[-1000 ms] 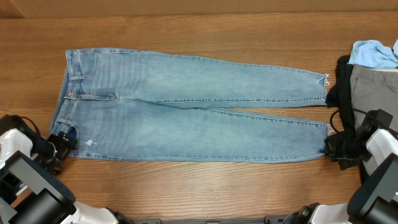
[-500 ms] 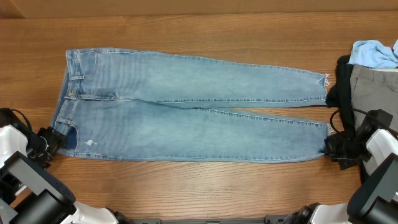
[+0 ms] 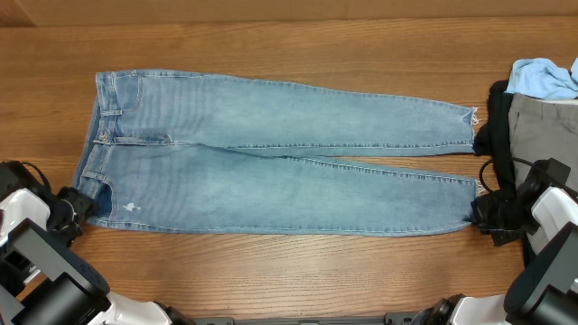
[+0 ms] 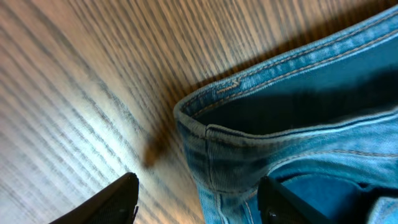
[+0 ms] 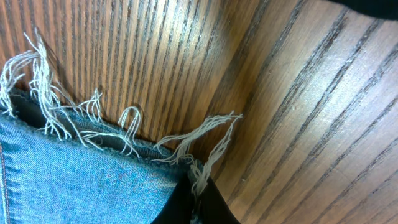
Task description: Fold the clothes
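From overhead, the jeans (image 3: 271, 171) lie flat and full length on the wooden table (image 3: 289, 36), waist at one end and leg hems at the other. The left gripper (image 3: 77, 206) sits at the near waist corner of the jeans, its arm coming in low from the picture's bottom corner. How wide its jaws stand is hard to make out from here. The right gripper (image 3: 479, 215) is at the hem of the near leg, and its arm is cut off by the frame edge. Beyond the hems lies a pile of a sky-blue garment (image 3: 542, 77), a grey garment (image 3: 542, 126) and a black garment (image 3: 498, 117), partly out of frame.

In the left wrist view the pincer stands open. Its two dark fingers (image 4: 109, 202) straddle the corner of the waistband (image 4: 280, 81). Bare wood shows between one finger and the denim, while the other finger is right against the cloth. Only the fingertips are in frame.

In the right wrist view the pincer is clamped tight on the frayed hem (image 5: 74, 168). The dark fingertips meet at the corner of the denim, and loose threads spill over the wood beside them.
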Tool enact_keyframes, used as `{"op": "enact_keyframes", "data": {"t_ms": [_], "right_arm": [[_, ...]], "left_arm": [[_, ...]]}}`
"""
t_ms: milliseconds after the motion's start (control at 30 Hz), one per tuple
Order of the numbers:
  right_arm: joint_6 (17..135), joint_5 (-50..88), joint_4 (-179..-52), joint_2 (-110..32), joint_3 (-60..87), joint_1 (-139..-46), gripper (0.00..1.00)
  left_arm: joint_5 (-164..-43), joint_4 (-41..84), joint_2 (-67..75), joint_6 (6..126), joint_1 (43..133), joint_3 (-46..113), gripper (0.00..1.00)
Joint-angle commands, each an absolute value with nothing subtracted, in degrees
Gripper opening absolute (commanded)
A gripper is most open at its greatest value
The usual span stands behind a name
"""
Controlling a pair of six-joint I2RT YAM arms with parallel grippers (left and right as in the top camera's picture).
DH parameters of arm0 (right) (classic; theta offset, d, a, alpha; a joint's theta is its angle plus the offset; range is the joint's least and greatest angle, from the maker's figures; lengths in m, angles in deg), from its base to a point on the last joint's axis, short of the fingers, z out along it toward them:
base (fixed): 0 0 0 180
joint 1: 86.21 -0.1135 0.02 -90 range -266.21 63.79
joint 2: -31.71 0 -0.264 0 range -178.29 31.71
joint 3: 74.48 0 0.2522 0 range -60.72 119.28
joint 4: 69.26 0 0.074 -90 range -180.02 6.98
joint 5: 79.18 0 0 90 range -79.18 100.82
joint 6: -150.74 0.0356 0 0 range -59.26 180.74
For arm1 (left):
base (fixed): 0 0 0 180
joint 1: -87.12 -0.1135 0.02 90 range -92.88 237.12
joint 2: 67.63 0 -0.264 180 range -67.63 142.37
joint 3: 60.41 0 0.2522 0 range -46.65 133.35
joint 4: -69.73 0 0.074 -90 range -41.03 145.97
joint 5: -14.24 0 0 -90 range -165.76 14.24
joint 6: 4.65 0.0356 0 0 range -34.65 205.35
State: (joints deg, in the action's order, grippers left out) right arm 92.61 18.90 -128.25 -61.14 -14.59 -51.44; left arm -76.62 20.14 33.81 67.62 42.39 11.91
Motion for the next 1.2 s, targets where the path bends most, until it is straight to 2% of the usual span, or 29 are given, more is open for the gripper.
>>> {"op": "enact_keyframes", "data": {"t_ms": [0, 133, 300, 533, 633, 667, 700, 733, 967, 1167], "right_arm": [[92.3, 13.8, -126.9, -63.5, -15.7, -51.5, 0.04], [92.3, 13.8, -126.9, -63.5, -15.7, -51.5, 0.04], [92.3, 13.8, -126.8, -63.5, -15.7, -51.5, 0.04], [92.3, 13.4, -126.5, -63.5, -15.7, -51.5, 0.04], [92.3, 13.4, -126.5, -63.5, -15.7, -51.5, 0.04], [92.3, 13.4, -126.5, -63.5, -15.7, -51.5, 0.04], [92.3, 13.4, -126.6, -63.5, -15.7, -51.5, 0.04], [92.3, 13.4, -126.6, -63.5, -15.7, -51.5, 0.04], [91.8, 13.5, -129.3, -63.5, -14.4, -51.5, 0.04], [91.0, 13.6, -141.2, -63.4, -3.1, -51.5, 0.04]], "left_arm": [[-78.6, 22.7, 34.4, 66.9, 42.2, 9.3, 0.64], [-79.0, 23.3, 34.4, 66.9, 42.2, 9.3, 0.6], [-79.0, 24.6, 34.4, 66.9, 42.2, 9.3, 0.66], [-81.2, 27.2, 36.1, 66.9, 42.2, 9.3, 0.63], [-82.4, 27.6, 38.6, 66.9, 42.2, 9.3, 0.53], [-82.9, 27.6, 39.4, 66.9, 42.2, 9.3, 0.38], [-83.4, 27.5, 39.9, 66.9, 42.2, 9.3, 0.17], [-83.7, 27.3, 39.9, 66.9, 42.2, 9.3, 0.04], [-84.8, 22.0, 36.0, 66.5, 42.2, 12.7, 0.04], [-84.8, 13.7, 31.6, 63.9, 42.2, 17.8, 0.04]]}}
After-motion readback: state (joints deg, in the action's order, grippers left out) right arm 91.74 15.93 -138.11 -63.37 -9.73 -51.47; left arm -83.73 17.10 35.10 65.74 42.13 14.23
